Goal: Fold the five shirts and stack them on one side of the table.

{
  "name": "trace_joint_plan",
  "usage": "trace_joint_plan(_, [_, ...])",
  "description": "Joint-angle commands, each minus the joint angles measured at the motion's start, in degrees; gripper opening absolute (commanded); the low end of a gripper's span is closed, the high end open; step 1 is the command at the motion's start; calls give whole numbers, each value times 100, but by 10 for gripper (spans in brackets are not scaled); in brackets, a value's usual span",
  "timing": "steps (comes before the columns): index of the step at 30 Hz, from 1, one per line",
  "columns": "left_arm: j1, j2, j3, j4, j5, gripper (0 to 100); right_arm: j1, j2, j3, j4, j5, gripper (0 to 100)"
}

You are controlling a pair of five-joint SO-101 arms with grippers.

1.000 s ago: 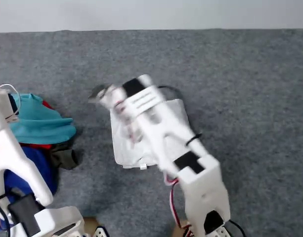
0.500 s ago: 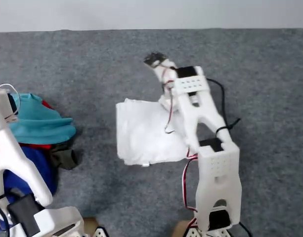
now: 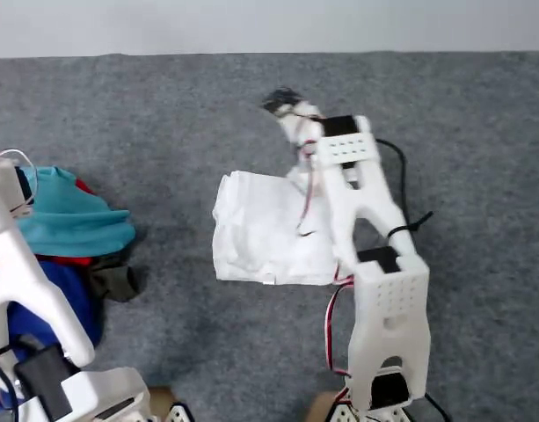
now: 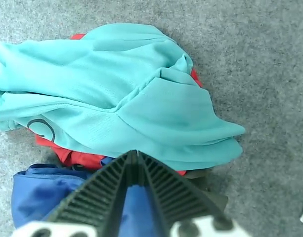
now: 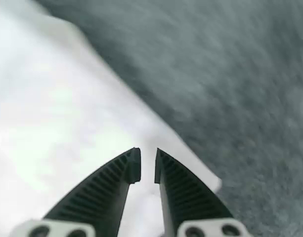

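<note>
The right claw (image 5: 145,159) is held barely parted, with a narrow slit between its jaws and nothing gripped, above an edge of the white shirt (image 3: 260,233). That shirt is laid as a rough rectangle at the middle of the desk (image 3: 445,132). The left claw (image 4: 135,157) is clenched on nothing above the pile at the desk's left side, where a teal shirt (image 4: 116,94) is seen atop a red shirt (image 4: 57,148), a blue shirt (image 4: 37,197) and a dark shirt (image 3: 120,281). The 5th fold is judged nearly done. Next, a firm grip on the white shirt's edge is called for, then a carry onto the 4 piled shirts without the fold being shaken out.
</note>
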Motion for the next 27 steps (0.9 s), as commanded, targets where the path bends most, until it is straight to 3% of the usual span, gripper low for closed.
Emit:
trace_joint_plan(1, [-9,-255,-215,-70,26,5,-549,-699,-70,497,35,58])
trace_joint_plan(6, [-9,-255,-215,-88,26,5,-1138,-558,-62,681,35,58])
trace_joint_plan(16, [-9,-237,-215,-70,26,5,-1569,207,-325,-523,26,57])
trace_joint_plan(20, [-9,-255,-215,-62,26,5,-1657,163,-844,127,26,57])
trace_joint_plan(27, [-9,-264,-215,-62,26,5,-1648,180,-2268,2404,26,57])
